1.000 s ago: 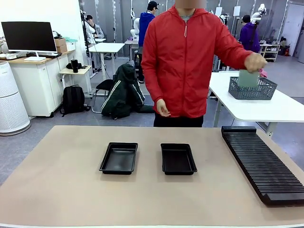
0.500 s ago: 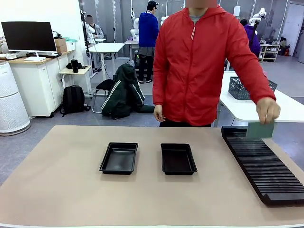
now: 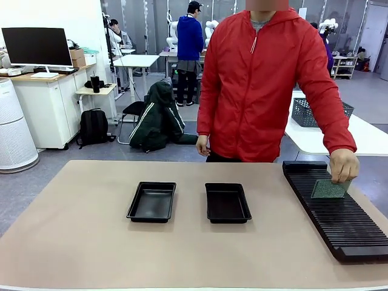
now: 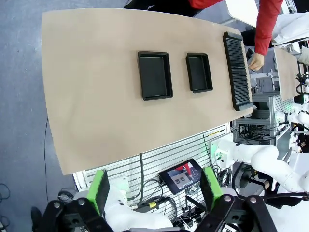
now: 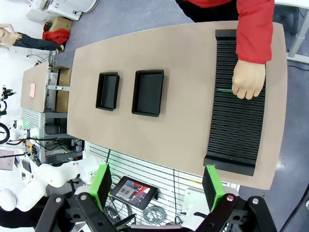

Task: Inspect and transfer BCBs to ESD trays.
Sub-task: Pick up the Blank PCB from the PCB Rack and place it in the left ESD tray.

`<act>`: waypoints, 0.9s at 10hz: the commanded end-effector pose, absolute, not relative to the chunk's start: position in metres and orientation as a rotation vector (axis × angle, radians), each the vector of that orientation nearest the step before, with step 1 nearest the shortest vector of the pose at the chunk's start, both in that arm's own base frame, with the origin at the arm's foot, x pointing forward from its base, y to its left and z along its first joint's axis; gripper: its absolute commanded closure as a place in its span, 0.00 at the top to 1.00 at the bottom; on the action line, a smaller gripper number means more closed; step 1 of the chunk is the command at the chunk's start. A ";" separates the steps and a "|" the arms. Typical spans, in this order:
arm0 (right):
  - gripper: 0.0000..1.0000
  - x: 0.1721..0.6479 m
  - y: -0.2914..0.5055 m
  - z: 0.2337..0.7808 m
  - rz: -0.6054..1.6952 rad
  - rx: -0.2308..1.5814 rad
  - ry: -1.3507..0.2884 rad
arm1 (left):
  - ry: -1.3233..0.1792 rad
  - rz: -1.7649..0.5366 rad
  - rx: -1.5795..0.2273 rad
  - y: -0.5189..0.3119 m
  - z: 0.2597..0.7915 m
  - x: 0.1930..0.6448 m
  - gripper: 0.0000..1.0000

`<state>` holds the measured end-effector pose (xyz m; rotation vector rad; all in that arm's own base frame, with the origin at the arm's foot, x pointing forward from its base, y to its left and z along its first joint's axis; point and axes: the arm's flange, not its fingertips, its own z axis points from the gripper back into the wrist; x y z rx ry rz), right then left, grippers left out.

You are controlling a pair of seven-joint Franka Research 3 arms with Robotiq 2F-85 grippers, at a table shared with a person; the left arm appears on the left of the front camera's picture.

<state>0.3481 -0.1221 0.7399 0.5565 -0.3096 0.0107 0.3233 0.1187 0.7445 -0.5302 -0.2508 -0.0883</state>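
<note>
Person in a red jacket (image 3: 260, 85) stands at the far edge of the table (image 3: 73, 230). One arm reaches straight down and out to the long black slotted rack (image 3: 339, 218) on the robot's right. The person's hand (image 3: 344, 165) is knuckles up, fingers curled down and pinching the top edge of one BCB (image 3: 329, 188). The board is tilted, its lower edge on the rack's ribs near the far end. The other hand (image 3: 203, 145) hangs by the hip, fingers loosely curled. Two ESD trays sit mid-table, side by side but apart: left tray (image 3: 152, 201), right tray (image 3: 227, 202). Left gripper (image 4: 156, 186) is held high above the table's near edge and looks down, green-padded fingers spread wide. Right gripper (image 5: 156, 186) is likewise high and looking down on the rack and hand, fingers spread wide.
</note>
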 end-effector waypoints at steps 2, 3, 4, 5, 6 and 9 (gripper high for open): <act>1.00 0.348 -0.121 0.740 0.011 0.562 -0.310 | -0.252 -0.087 -0.539 0.119 0.744 0.323 1.00; 1.00 0.348 -0.121 0.740 0.011 0.562 -0.310 | -0.252 -0.087 -0.539 0.119 0.744 0.323 1.00; 1.00 0.348 -0.121 0.740 0.011 0.562 -0.310 | -0.252 -0.087 -0.539 0.119 0.744 0.323 1.00; 1.00 0.348 -0.121 0.740 0.011 0.562 -0.310 | -0.252 -0.087 -0.539 0.119 0.744 0.323 1.00; 1.00 0.348 -0.121 0.740 0.011 0.562 -0.310 | -0.252 -0.087 -0.539 0.119 0.744 0.323 1.00; 1.00 0.348 -0.121 0.740 0.011 0.562 -0.310 | -0.252 -0.087 -0.539 0.119 0.744 0.323 1.00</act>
